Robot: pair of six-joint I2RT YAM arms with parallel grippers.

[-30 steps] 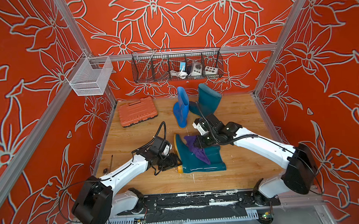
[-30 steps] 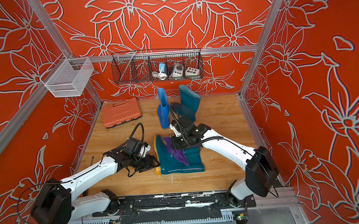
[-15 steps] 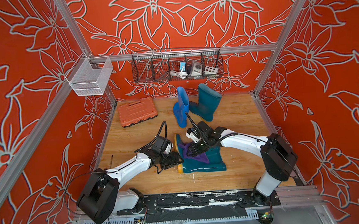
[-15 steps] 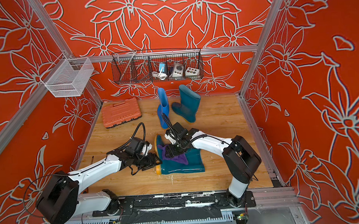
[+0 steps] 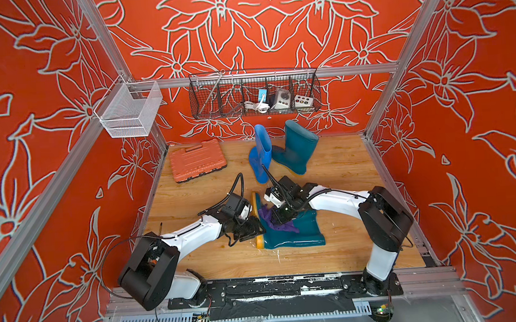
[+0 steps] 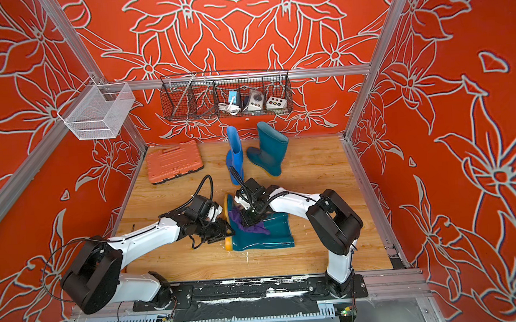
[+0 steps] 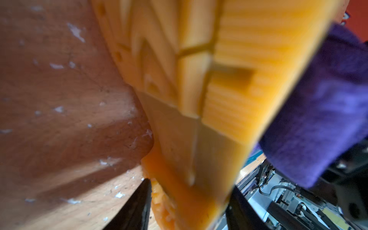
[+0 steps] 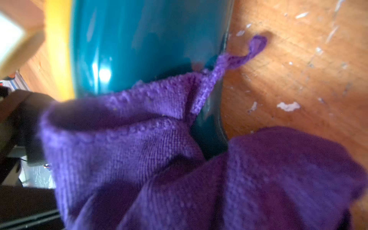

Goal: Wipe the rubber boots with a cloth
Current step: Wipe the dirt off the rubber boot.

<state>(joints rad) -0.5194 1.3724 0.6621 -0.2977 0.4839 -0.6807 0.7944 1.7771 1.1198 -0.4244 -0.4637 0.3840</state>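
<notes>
- The toppled teal boot (image 5: 301, 234) lies on its side on the wooden worktop (image 5: 349, 174). It is about midway across and nearer the front edge than the back.
- Its orange sole (image 5: 255, 203) faces the left edge, and the open top of the shaft points toward the right edge.
- The left gripper (image 5: 252, 228) reaches in low from the left side. In the left wrist view its two dark fingers (image 7: 135, 209) sit on either side of the sole's heel end and press against it. It is clamped on that boot.
- The right gripper (image 5: 280, 218) points down over the boot's foot and ankle. Its jaws are together, pinching a bunch of the purple cloth (image 5: 284, 227).
- The cloth drapes over the upturned side of the boot, from just beside the sole to the lower shaft.
- In the right wrist view the cloth's folds lie against the glossy teal. Its small hanging loop (image 8: 256, 45) rests on the wood just beside the boot.
- The bright blue boot (image 5: 262, 155) stands upright near the middle of the back edge.
- The standing teal boot (image 5: 299, 147) is just beside it on the right. I can't tell whether their feet touch.
- The standing teal boot is well apart from the grippers; the blue boot is close to the right one.
- The orange tool case (image 5: 197, 161) lies flat in the back left corner of the worktop.
- A black wire basket (image 5: 217, 112) hangs on the back wall above the boots, holding a few small devices and a white cable.
- A white mesh basket (image 5: 131, 109) hangs from the rail on the left wall.
</notes>
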